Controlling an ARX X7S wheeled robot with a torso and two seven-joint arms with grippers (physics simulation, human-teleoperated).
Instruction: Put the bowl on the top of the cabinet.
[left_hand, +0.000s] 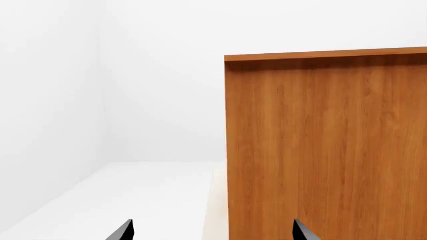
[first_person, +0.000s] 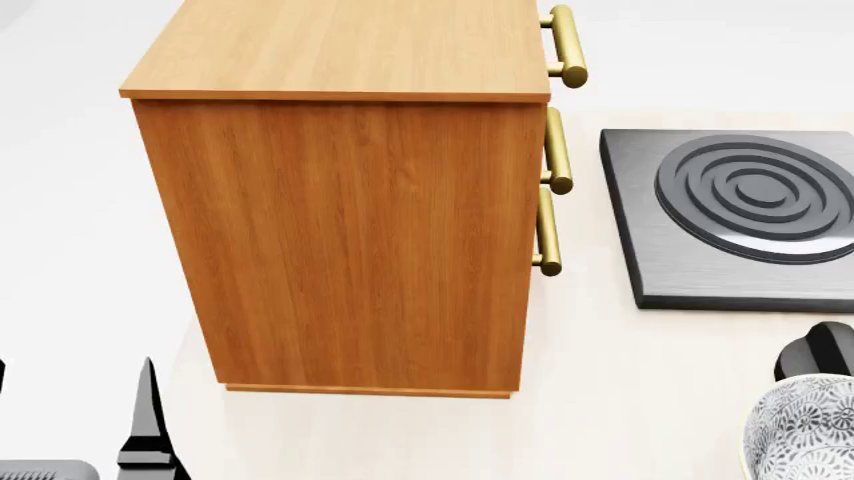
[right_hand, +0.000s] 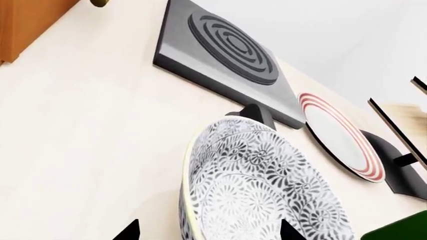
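Observation:
The bowl (right_hand: 267, 195), deep and white with a dense grey-black leaf pattern, sits on the pale table; in the head view only part of it shows at the bottom right corner (first_person: 807, 430). My right gripper (right_hand: 208, 232) is open, with one fingertip outside the bowl's near rim and the other over its inside; it does not show in the head view. The cabinet (first_person: 360, 230), tall orange-brown wood with brass bar handles (first_person: 558, 150), stands left of the bowl, and its flat top (first_person: 347, 45) is bare. My left gripper (left_hand: 213, 235) is open and empty, facing the cabinet's side (left_hand: 327, 145).
A dark square burner plate with rings (first_person: 741, 215) lies right of the cabinet. A small dark object (first_person: 817, 352) stands between the burner and the bowl. A red-rimmed white plate (right_hand: 340, 135), a rack's dark slats (right_hand: 393, 125) and a green thing (right_hand: 400, 227) lie beyond the bowl.

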